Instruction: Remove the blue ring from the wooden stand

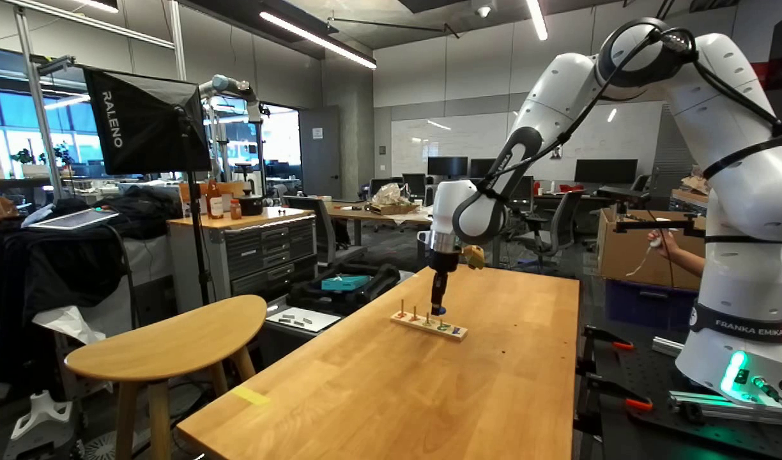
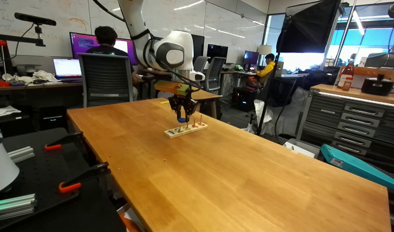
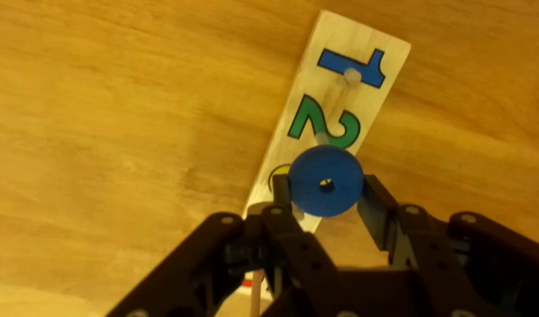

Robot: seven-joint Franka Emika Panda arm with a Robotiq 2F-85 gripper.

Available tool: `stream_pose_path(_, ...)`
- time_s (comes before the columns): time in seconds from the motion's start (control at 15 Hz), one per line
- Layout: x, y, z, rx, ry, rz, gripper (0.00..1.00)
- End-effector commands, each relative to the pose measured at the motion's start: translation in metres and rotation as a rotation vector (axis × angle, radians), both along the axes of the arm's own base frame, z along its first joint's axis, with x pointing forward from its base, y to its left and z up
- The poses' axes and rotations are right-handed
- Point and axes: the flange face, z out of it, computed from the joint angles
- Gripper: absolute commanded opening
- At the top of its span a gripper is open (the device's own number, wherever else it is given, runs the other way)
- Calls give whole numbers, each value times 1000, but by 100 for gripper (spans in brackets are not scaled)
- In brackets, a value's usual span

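Observation:
The blue ring [image 3: 307, 169] is a flat disc with a small centre hole, seen in the wrist view. My gripper [image 3: 326, 187] is shut on it, with one fingertip touching each side. No peg shows through the hole, only a bit of yellow below. The wooden stand [image 3: 340, 33] is a long pale strip with painted numbers and upright pegs; a blue 1 and green 2 show, the rest is partly hidden by ring and gripper. In both exterior views the ring [image 1: 442, 310] [image 2: 181, 120] is held level just above the stand [image 1: 419, 324] [image 2: 192, 129], near the peg tops.
The stand rests on a large wooden table [image 1: 467, 396] [image 2: 216, 167]. Orange-tipped clamps [image 2: 70, 187] grip the black board on the robot's side. A wooden stool [image 1: 174, 342] and a black case [image 1: 340, 287] are beside the table.

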Motion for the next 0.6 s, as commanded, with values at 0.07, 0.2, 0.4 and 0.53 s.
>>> stream_pose_path(0.07, 18, -31, 57, -23, -40, -50, 18)
stream_pose_path(0.2, 19, -60, 54, -51, -31, -94, 18)
stream_pose_path(0.4, 14, -100, 25, -95, 12, -142, 18)
stream_pose_path(0.53, 7, -118, -5, -119, 53, -158, 18)
